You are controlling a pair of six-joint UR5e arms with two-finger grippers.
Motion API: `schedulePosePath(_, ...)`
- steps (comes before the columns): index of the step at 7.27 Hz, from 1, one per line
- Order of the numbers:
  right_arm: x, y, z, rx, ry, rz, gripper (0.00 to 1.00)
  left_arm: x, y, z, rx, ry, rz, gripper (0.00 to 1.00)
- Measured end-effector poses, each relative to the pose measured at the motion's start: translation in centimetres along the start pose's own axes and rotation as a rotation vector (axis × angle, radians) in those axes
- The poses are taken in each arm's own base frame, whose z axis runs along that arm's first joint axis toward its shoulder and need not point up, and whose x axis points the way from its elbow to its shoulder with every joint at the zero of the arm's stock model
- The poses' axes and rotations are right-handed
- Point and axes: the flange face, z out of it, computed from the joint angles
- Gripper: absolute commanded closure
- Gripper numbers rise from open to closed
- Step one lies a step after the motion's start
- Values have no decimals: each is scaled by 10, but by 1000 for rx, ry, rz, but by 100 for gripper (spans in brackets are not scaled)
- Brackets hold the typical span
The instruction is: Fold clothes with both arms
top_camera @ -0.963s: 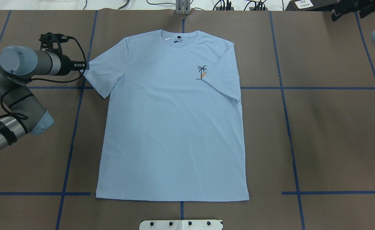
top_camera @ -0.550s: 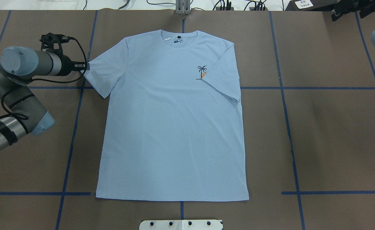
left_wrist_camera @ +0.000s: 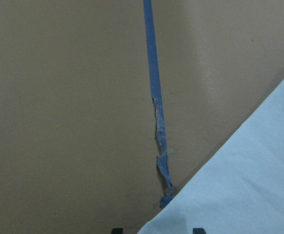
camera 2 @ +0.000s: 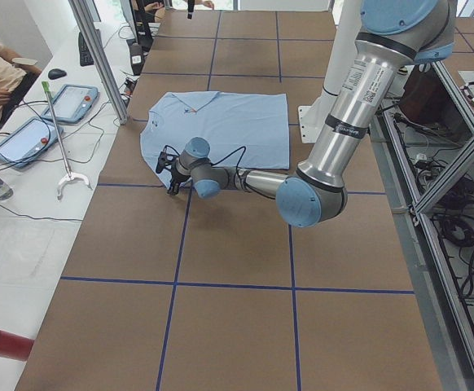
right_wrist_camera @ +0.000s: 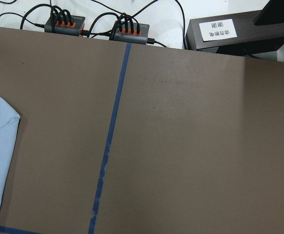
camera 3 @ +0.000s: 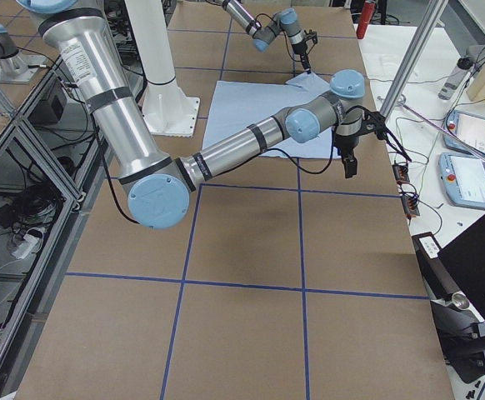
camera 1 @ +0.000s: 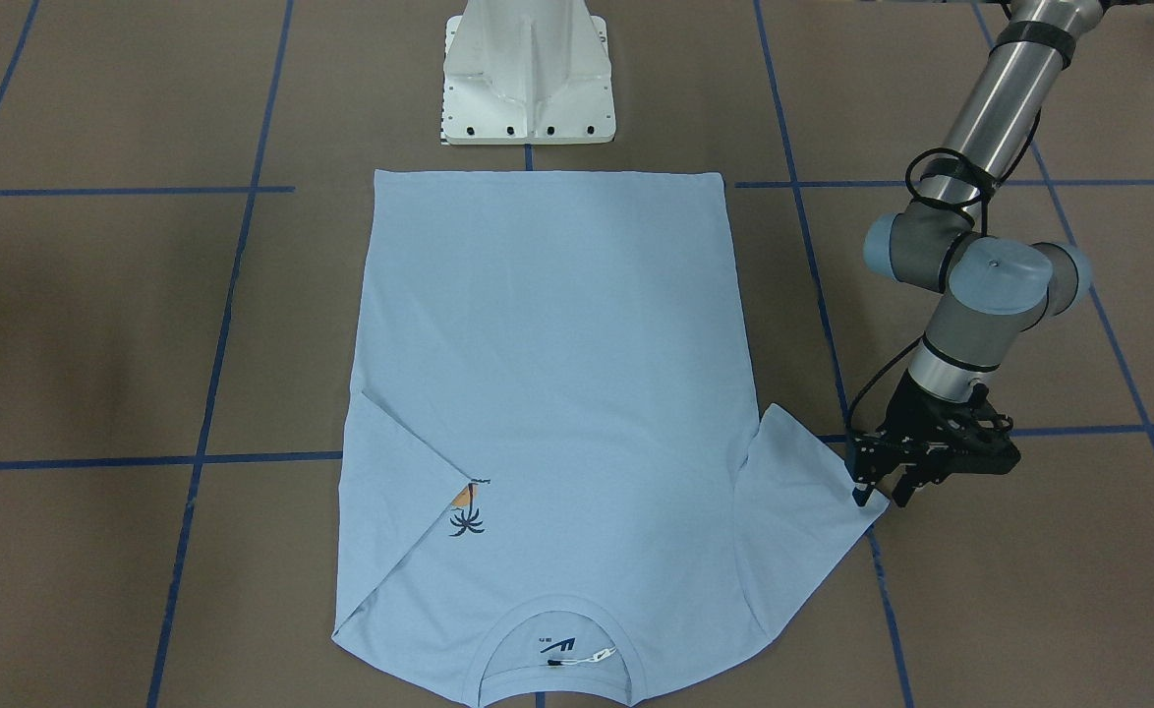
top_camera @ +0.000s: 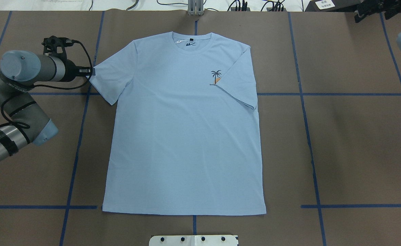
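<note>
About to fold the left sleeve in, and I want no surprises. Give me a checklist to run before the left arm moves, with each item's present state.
1. T-shirt lies flat, front up, on the table: ok.
2. Right sleeve is folded in over the chest, covering part of the palm print: ok.
3. Left sleeve is spread out flat, ready to fold: ok.
4. Left gripper is at the left sleeve's tip, jaws apart astride the corner: ok.
5. Cloth sits deep enough between the jaws for a firm pinch: cannot tell.
6. Right gripper is well away from the shirt: ok. Whether it is open or shut: open.
</note>
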Motion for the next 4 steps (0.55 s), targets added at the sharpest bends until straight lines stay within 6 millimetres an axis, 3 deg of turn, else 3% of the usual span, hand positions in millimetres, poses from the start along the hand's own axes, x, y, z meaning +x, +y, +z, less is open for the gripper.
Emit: schedulePosePath(4,0,0,0,0,1,0,0,0,1,1,-1,0,0,50)
